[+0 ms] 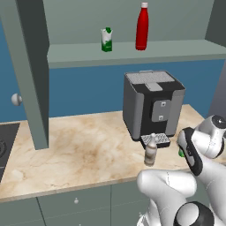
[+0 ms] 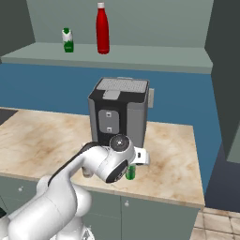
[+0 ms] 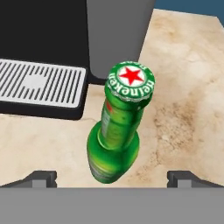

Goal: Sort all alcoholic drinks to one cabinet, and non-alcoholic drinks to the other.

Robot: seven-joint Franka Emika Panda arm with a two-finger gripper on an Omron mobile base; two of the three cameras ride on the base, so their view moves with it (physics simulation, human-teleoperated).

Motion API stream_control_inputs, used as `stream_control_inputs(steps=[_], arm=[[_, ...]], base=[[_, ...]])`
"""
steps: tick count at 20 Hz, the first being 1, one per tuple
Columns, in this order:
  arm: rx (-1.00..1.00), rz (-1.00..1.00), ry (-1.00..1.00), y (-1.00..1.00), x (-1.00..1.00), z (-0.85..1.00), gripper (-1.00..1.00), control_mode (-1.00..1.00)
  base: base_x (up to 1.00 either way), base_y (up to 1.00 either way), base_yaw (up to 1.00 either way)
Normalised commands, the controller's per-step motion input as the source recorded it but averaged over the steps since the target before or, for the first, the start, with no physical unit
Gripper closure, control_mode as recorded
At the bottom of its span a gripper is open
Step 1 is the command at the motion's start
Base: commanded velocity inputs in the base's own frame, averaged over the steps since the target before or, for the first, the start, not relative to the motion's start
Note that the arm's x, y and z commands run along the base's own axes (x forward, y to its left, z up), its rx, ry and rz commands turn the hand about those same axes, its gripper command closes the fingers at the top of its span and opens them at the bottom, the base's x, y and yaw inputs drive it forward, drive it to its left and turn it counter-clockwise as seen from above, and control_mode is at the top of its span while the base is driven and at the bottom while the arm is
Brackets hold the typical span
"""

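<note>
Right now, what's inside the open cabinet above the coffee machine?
On its shelf stand the red bottle and, to its left, the small carton, apart from each other. The cabinet's far left end is empty.

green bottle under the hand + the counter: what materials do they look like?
Green bottle: looks like glossy translucent green glass, given the highlights along neck and shoulder; its cap looks like printed metal with a crimped edge. Counter: beige veined stone, marble-like, with a fairly matte finish. It is rendered, so that is a guess.
</note>
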Motion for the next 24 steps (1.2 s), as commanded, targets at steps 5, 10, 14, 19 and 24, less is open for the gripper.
stream_control_inputs(steps=[5,10,14,19,24], arm=[[0.00,0.00,0.00,0.00,0.10,-0.14,-1.00,-1.00],[0.00,0.00,0.00,-0.02,0.09,-0.13,-1.00,-1.00],[0.00,0.00,0.00,-0.04,0.09,-0.12,-1.00,-1.00],[0.00,0.00,0.00,-0.02,0.12,-0.11,-1.00,-1.00],[0.00,0.00,0.00,-0.01,0.13,-0.09,-1.00,-1.00]], base=[[0.00,0.00,0.00],[0.00,0.00,0.00],[0.00,0.00,0.00],[0.00,0.00,0.00],[0.00,0.00,0.00]])
